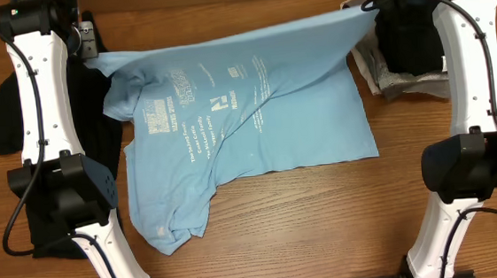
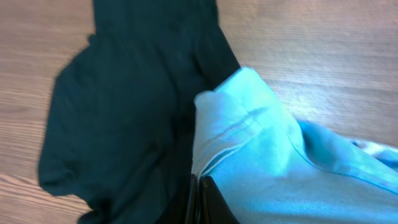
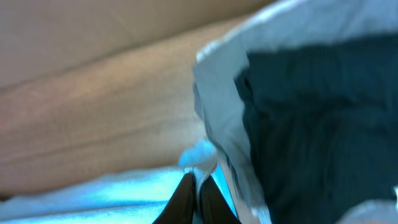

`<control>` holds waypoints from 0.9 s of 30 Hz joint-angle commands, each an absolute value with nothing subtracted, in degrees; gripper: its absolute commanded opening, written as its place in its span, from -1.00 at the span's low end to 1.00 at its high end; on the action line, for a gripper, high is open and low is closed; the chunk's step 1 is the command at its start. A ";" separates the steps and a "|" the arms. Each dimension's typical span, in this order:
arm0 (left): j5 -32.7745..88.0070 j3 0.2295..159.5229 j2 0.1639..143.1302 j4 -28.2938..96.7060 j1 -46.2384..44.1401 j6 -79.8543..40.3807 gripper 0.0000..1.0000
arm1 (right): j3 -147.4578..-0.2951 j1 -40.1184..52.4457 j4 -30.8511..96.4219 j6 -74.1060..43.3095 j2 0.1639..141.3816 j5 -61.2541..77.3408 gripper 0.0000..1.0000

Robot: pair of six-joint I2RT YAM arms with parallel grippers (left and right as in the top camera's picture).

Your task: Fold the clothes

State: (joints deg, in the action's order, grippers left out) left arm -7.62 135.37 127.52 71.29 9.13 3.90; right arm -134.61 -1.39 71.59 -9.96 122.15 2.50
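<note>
A light blue T-shirt [image 1: 229,114] with white print lies spread on the wooden table, its far edge lifted and stretched between my two grippers. My left gripper [image 1: 93,64] is shut on the shirt's far left corner; in the left wrist view the blue cloth [image 2: 261,155] bunches over the closed jaws [image 2: 200,186]. My right gripper [image 1: 370,9] is shut on the far right corner; in the right wrist view its jaws [image 3: 196,186] pinch the blue hem [image 3: 124,199]. The shirt's near part still rests on the table.
A dark garment [image 1: 90,160] lies along the left arm, also in the left wrist view [image 2: 124,106]. A grey and dark pile of clothes [image 1: 402,56] sits at the far right, close to the right gripper, seen in the right wrist view [image 3: 311,124].
</note>
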 commanded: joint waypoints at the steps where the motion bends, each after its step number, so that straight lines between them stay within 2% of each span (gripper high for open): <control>1: -2.09 135.28 126.87 73.43 9.72 2.52 -0.92 | -134.19 -1.93 73.67 -9.39 121.54 0.99 -0.92; 8: -1.41 130.50 126.98 75.55 9.74 2.55 -0.92 | -129.47 -1.91 75.33 -9.30 121.60 2.57 -0.92; 19: 1.61 125.19 127.00 66.30 9.65 2.52 -0.92 | -120.57 0.54 62.63 -8.78 121.64 3.77 -0.92; 27: 1.54 123.66 127.09 68.45 9.23 2.59 -0.92 | -112.27 1.06 64.12 -9.19 121.64 3.77 -0.92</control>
